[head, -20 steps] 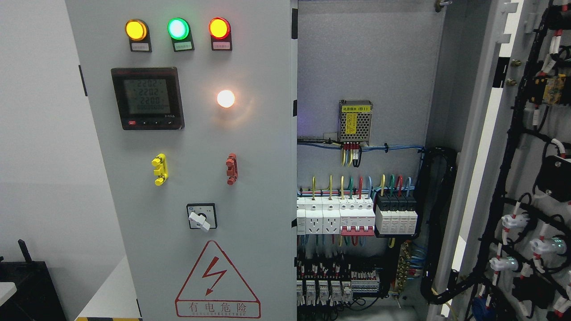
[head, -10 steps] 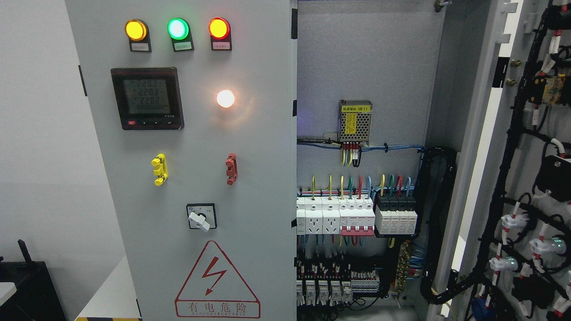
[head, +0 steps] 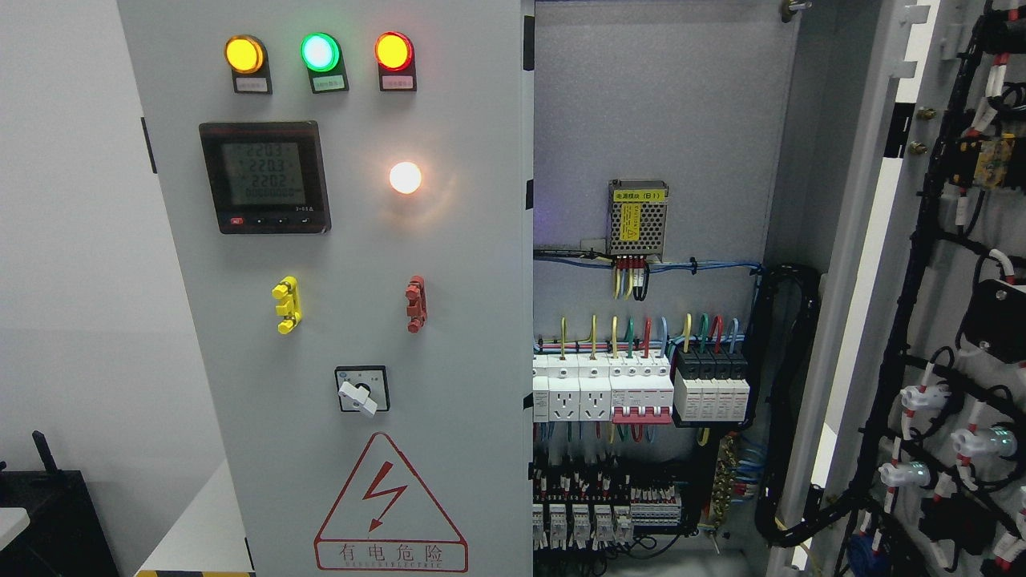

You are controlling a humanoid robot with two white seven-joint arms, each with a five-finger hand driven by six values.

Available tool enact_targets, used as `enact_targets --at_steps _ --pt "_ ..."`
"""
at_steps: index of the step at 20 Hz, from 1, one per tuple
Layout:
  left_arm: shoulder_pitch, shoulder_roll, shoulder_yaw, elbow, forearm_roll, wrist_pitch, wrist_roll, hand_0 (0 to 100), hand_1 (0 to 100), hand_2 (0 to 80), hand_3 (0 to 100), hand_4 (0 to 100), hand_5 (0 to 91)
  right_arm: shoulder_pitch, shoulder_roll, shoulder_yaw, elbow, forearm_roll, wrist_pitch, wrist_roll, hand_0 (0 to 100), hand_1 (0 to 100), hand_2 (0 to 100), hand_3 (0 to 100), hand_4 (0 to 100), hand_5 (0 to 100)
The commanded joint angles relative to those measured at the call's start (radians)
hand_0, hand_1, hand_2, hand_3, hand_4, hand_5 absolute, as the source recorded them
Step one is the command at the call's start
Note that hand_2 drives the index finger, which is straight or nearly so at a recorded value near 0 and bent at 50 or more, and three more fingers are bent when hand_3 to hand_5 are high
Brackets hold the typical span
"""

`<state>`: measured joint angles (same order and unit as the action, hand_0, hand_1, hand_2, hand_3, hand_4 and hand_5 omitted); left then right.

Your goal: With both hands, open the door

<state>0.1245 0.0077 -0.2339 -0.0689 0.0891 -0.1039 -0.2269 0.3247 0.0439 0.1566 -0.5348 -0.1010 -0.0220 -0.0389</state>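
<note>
Nothing has shifted since the earlier frames; neither robot hand shows, so finger state cannot be told
Right door stands swung open beside the closed left door, exposing the breakers

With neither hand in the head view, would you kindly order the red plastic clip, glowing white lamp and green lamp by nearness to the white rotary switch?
From the white rotary switch:
1. Red plastic clip, just above, slightly right.
2. Glowing white lamp, mid panel.
3. Green lamp, top row.
</note>
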Motion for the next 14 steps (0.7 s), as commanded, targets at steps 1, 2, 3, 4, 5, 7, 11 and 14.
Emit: enact_targets --at_steps 1,2,3,4,5,7,11,14 --pt "-0.017 -0.074 0.062 0.024 -0.028 0.019 0.02 0 0 0.0 0 3 0.0 0.193 -0.123 0.04 -0.583 0.0 -0.002 0.001 11 0 0 0 0 0" --pt "-0.019 -0.075 0.062 0.027 -0.028 0.019 0.033 0 0 0.0 0 3 0.0 0.227 -0.136 0.058 -0.643 0.0 -0.003 0.001 11 0 0 0 0 0" --pt "-0.019 -0.075 0.062 0.027 -0.026 0.023 0.041 0 0 0.0 0 3 0.0 0.259 -0.151 0.078 -0.707 0.0 -0.003 0.001 11 0 0 0 0 0" --pt "-0.019 -0.075 0.062 0.027 -0.026 0.024 0.041 0 0 0.0 0 3 0.0 0.292 -0.176 0.101 -0.771 0.0 -0.003 0.001 11 0 0 0 0 0" --pt "-0.019 -0.075 0.064 0.029 -0.023 0.024 0.043 0 0 0.0 0 3 0.0 0.322 -0.203 0.119 -0.834 0.0 -0.001 0.001 11 0 0 0 0 0" --pt "-0.019 -0.075 0.065 0.035 -0.012 0.023 0.043 0 0 0.0 0 3 0.0 0.376 -0.234 0.144 -0.945 0.0 -0.003 0.001 11 0 0 0 0 0" --pt "-0.019 -0.072 0.096 0.038 -0.008 0.02 0.044 0 0 0.0 0 3 0.0 0.462 -0.3 0.191 -1.103 -0.002 -0.004 0.001 11 0 0 0 0 0" --pt "-0.019 -0.068 0.116 0.038 -0.003 0.016 0.044 0 0 0.0 0 3 0.0 0.481 -0.341 0.216 -1.186 -0.002 -0.015 -0.001 11 0 0 0 0 0"
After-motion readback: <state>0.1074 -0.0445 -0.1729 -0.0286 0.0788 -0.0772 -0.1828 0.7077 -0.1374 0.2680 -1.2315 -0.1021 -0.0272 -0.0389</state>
